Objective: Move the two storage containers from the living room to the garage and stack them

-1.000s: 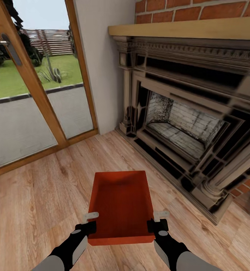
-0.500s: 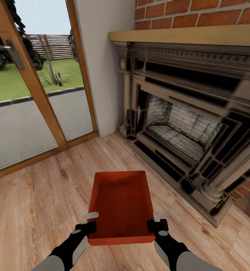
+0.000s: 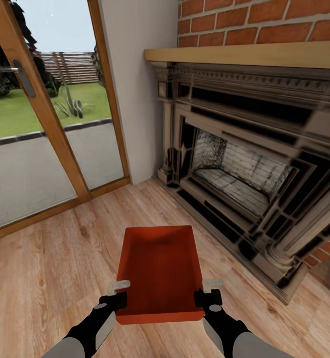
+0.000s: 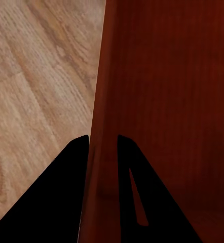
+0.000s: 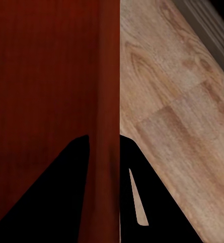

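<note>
Living room, wood floor point(image 3: 45, 268) by fireplace point(image 3: 244, 169): bin point(image 3: 160, 271) held out front, left gripper point(image 3: 119, 293) and right gripper point(image 3: 208, 292) jaws clamped on its side walls; carry step, next drive to garage.

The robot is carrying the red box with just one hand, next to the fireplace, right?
Not quite: both hands hold it. In the head view the left gripper and right gripper each pinch a side wall of the storage container, next to the fireplace.
</note>
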Motion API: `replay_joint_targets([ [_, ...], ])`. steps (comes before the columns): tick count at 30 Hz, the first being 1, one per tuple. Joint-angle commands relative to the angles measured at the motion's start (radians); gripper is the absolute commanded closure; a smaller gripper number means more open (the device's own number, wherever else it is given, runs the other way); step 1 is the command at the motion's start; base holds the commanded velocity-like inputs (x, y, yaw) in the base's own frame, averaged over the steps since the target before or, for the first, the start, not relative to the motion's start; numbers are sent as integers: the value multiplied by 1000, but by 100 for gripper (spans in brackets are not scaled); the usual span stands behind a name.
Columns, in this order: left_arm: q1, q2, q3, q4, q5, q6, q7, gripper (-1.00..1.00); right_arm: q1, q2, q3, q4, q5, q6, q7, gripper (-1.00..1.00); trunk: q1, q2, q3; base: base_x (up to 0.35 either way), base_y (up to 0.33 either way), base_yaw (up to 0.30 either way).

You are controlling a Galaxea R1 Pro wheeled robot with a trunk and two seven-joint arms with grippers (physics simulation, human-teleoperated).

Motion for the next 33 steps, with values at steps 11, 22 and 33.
replay_joint_targets([
  [11, 0, 1, -5, 1, 14, 6, 13, 100, -1, 0, -15, -2, 8, -7, -7, 100, 0, 0, 16, 0, 0, 0],
  [22, 0, 0, -5, 1, 14, 6, 13, 100, -1, -1, -15, -2, 7, -7, -7, 100, 0, 0, 33, 0, 0, 0],
  [33, 0, 0, -5, 1, 14, 6, 13, 100, -1, 0, -15, -2, 6, -7, -7, 100, 0, 0, 50, 0, 0, 0],
])
